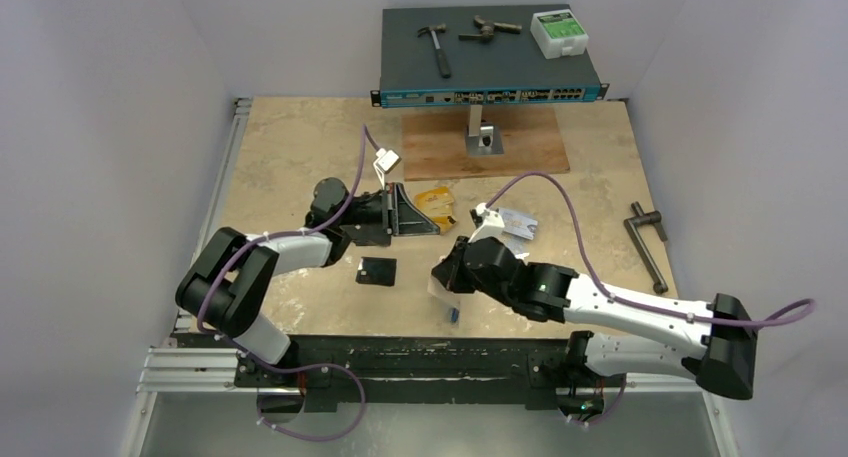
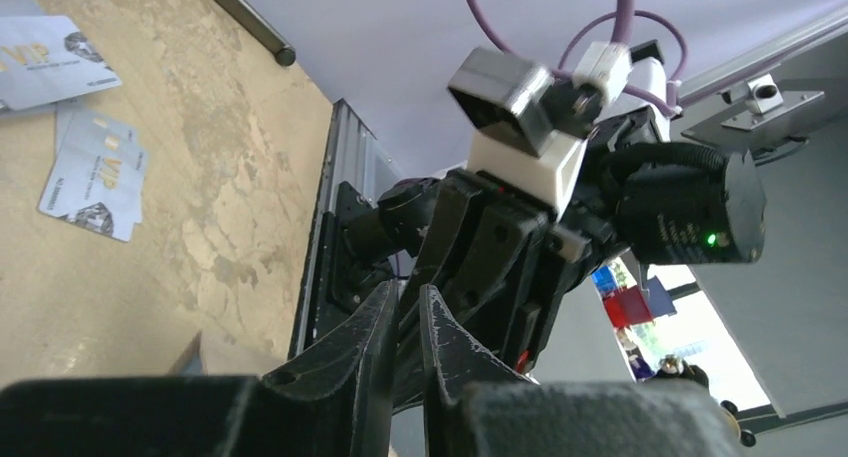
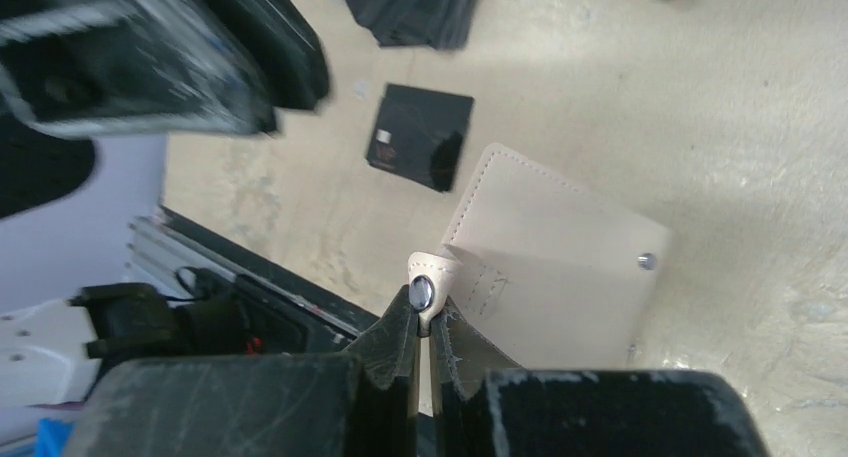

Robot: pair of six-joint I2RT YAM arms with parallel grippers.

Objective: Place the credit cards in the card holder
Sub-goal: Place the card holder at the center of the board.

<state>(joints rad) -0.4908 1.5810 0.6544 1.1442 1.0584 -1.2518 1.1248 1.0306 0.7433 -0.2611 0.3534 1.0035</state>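
The right fingers [image 3: 422, 315] are pressed shut on the snap tab [image 3: 430, 275] of the holder [image 3: 560, 267], which is folded, pale side out, near the front edge of the worktop [image 1: 300, 157], just right of a black square [image 3: 420, 137]. Whether the holder rests on the surface or hangs a little clear of it, I can't tell. The left fingers [image 2: 407, 295] are nearly together with only a thin slit between them, and I can't make out whether anything is caught in it. They point toward the right wrist; the orange cards [image 1: 437, 205] lie below and beside them in the middle of the worktop. The silver cards [image 1: 517, 222] lie fanned a little further right, beside the right wrist and apart from the holder.
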